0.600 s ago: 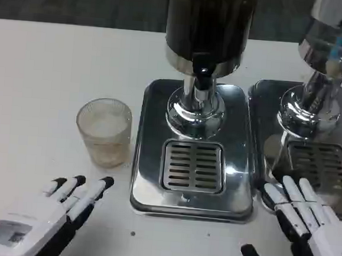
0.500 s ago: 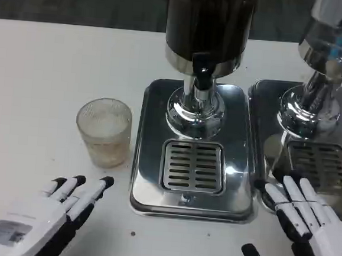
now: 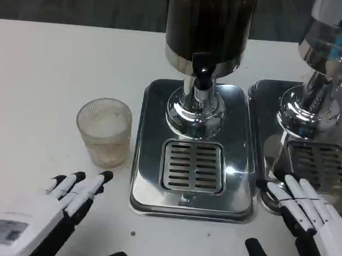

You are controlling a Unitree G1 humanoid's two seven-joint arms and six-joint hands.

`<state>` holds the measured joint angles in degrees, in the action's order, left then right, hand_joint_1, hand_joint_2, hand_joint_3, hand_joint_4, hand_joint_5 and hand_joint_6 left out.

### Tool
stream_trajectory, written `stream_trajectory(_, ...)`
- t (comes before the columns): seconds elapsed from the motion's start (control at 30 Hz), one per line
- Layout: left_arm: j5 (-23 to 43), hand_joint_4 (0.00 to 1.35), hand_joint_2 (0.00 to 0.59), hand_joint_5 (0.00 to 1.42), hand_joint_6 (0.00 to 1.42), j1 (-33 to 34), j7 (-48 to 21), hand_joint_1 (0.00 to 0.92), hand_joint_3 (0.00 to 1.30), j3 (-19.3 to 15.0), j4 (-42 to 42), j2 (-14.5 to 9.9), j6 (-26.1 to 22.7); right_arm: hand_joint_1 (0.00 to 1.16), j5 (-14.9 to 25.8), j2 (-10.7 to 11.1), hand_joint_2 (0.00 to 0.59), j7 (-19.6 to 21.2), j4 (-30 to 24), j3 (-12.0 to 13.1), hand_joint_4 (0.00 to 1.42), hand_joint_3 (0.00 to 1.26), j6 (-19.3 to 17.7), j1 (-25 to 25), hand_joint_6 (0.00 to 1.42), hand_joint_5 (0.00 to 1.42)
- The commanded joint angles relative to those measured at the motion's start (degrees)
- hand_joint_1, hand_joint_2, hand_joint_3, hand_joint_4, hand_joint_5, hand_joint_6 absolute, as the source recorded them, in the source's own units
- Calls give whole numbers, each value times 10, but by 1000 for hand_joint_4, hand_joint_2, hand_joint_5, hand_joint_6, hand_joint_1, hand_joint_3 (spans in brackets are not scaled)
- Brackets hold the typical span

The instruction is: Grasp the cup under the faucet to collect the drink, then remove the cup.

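Cup sits on the table left of the drip tray, not under the faucet, w/ both my left robot hand & right robot hand open, empty; a clumsy reach could tip it.

The scene is evenly and brightly lit from above. Strong glare is thrown off the chrome drip tray and dispenser base; only soft shadows are cast, and slight blur is seen throughout.
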<state>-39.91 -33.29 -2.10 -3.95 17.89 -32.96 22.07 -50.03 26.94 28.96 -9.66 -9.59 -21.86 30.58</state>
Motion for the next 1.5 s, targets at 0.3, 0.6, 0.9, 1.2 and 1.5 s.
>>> stream_trajectory(0.3, 122, 0, 84, 0, 0, 109, 83, 0, 0, -33, -138, 33, 90, 352, 2, -29, 405, -3, -5, -3, 88, 195, 3, -10, 204, 85)
stream_trajectory(0.6, 150, 0, 70, 0, 0, 215, 107, 0, 0, -32, -242, 51, 97, 352, 0, -45, 405, -4, 3, -11, 103, 203, 2, -25, 212, 100)
stream_trajectory(0.9, 172, 0, 49, 30, 67, 319, 107, 16, 0, -10, -376, 60, 116, 352, 17, -47, 405, -8, 20, -12, 144, 214, -5, -43, 229, 121)
stream_trajectory(1.2, 167, 0, 43, 47, 99, 395, 112, 35, 0, 29, -503, 58, 152, 352, 30, -46, 405, -11, 37, -16, 163, 219, -13, -55, 240, 122)
stream_trajectory(1.5, 176, 0, 40, 55, 104, 459, 94, 46, 0, 62, -615, 53, 196, 352, 38, -44, 405, -11, 32, -10, 174, 227, -13, -48, 249, 132)
